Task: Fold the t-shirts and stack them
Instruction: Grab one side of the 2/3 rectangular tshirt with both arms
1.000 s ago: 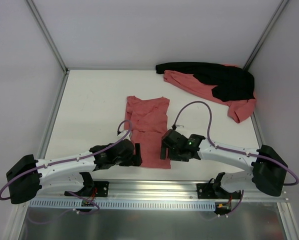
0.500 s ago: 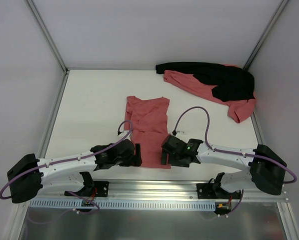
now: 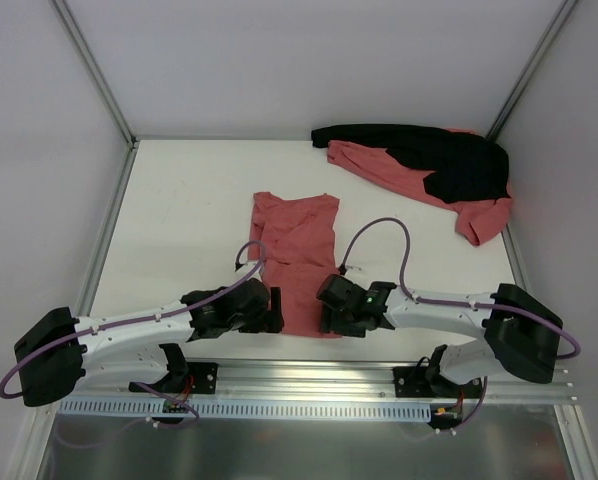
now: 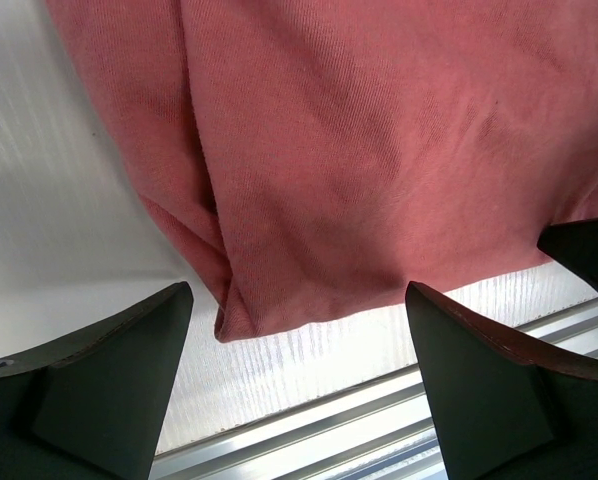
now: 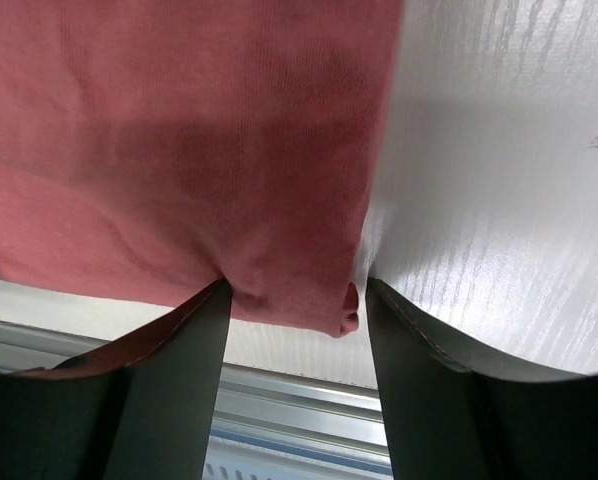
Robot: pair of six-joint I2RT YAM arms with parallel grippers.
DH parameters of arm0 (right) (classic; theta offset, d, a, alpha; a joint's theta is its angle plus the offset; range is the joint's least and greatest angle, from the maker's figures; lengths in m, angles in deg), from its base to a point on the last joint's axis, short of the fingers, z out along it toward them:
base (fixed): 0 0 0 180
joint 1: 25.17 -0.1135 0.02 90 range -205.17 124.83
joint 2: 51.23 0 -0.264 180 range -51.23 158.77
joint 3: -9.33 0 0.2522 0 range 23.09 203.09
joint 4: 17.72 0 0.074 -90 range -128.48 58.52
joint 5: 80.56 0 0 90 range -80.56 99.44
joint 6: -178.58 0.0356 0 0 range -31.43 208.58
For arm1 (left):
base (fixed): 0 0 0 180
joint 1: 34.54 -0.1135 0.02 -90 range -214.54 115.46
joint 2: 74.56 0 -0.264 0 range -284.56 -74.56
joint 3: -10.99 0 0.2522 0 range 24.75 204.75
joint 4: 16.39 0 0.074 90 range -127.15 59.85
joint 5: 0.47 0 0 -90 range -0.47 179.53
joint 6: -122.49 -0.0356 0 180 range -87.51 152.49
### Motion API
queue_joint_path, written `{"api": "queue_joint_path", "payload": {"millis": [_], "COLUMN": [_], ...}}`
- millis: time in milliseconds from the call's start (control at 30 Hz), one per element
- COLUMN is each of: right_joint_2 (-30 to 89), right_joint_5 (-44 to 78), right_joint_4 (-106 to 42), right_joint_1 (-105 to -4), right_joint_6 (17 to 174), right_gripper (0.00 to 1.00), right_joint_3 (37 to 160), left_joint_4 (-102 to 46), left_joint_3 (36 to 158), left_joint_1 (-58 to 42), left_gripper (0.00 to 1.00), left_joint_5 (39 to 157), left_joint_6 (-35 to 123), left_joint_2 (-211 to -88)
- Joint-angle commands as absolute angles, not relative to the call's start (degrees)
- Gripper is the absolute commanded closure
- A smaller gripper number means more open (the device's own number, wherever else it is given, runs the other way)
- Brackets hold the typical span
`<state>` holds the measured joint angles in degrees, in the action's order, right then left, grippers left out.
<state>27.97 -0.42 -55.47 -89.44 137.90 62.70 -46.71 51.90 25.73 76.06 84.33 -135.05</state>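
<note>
A salmon-red t-shirt [image 3: 294, 250] lies flat mid-table, folded into a long narrow strip. My left gripper [image 3: 275, 310] is at its near left corner, and my right gripper [image 3: 326, 312] is at its near right corner. In the left wrist view the left gripper [image 4: 297, 290] is wide open, and the shirt's [image 4: 359, 150] rolled corner [image 4: 234, 325] lies between the fingers, untouched. In the right wrist view the right gripper [image 5: 297, 285] straddles the shirt's [image 5: 179, 130] corner [image 5: 344, 320]. Its jaws are narrower but not pinching, and the left finger [image 5: 179, 350] touches the hem.
At the back right lies a heap made of a black garment [image 3: 429, 150] over more salmon-red t-shirts [image 3: 379, 168]. A metal rail [image 3: 309, 372] runs along the table's near edge just to the near side of both grippers. White walls and slanted frame posts enclose the table.
My right gripper has slid nearer and slightly left onto the shirt's near right corner, and its jaws have narrowed. The left gripper has barely moved and stays wide.
</note>
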Motion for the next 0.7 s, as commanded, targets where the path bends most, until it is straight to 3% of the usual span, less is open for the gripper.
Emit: {"api": "queue_joint_path", "payload": {"millis": [0, 67, 100, 133, 167, 200, 267, 300, 667], "right_joint_2": [29.63, 29.98, 30.16, 30.42, 30.42, 30.42, 30.42, 30.25, 27.26], "right_joint_5": [-0.22, -0.05, 0.04, 0.21, 0.39, 0.48, 0.04, -0.22, -2.95], "right_joint_4": [-53.02, -52.4, -52.31, -51.97, -51.61, -51.7, -51.96, -52.31, -60.39], "right_joint_1": [-90.12, -90.21, -90.21, -90.12, -90.21, -90.12, -90.12, -90.12, -90.12], "right_joint_6": [140.34, 140.52, 140.52, 140.52, 140.78, 140.96, 141.05, 140.87, 137.18], "right_gripper": [0.4, 0.41, 0.49, 0.58, 0.82, 0.94, 1.0, 1.0, 1.0], "right_joint_3": [62.29, 62.2, 62.29, 62.11, 61.94, 61.94, 62.11, 62.2, 67.38], "left_joint_4": [-46.24, -46.15, -46.06, -45.8, -45.45, -44.58, -44.22, -44.48, -48.25], "left_joint_3": [53.22, 53.31, 53.22, 53.14, 53.05, 52.79, 52.78, 53.05, 55.77], "left_joint_1": [25.13, 25.05, 25.13, 25.13, 25.05, 25.05, 24.96, 24.96, 24.43], "left_gripper": [0.1, 0.11, 0.13, 0.15, 0.22, 0.49, 0.92, 1.0, 1.0], "left_joint_5": [76.44, 76.61, 76.61, 76.96, 77.31, 77.66, 78.11, 78.02, 78.55], "left_joint_6": [84.09, 83.91, 83.82, 83.56, 83.38, 82.95, 83.12, 83.29, 82.68], "left_joint_2": [-135.03, -135.03, -134.94, -134.94, -134.94, -134.85, -134.85, -135.2, -133.01]}}
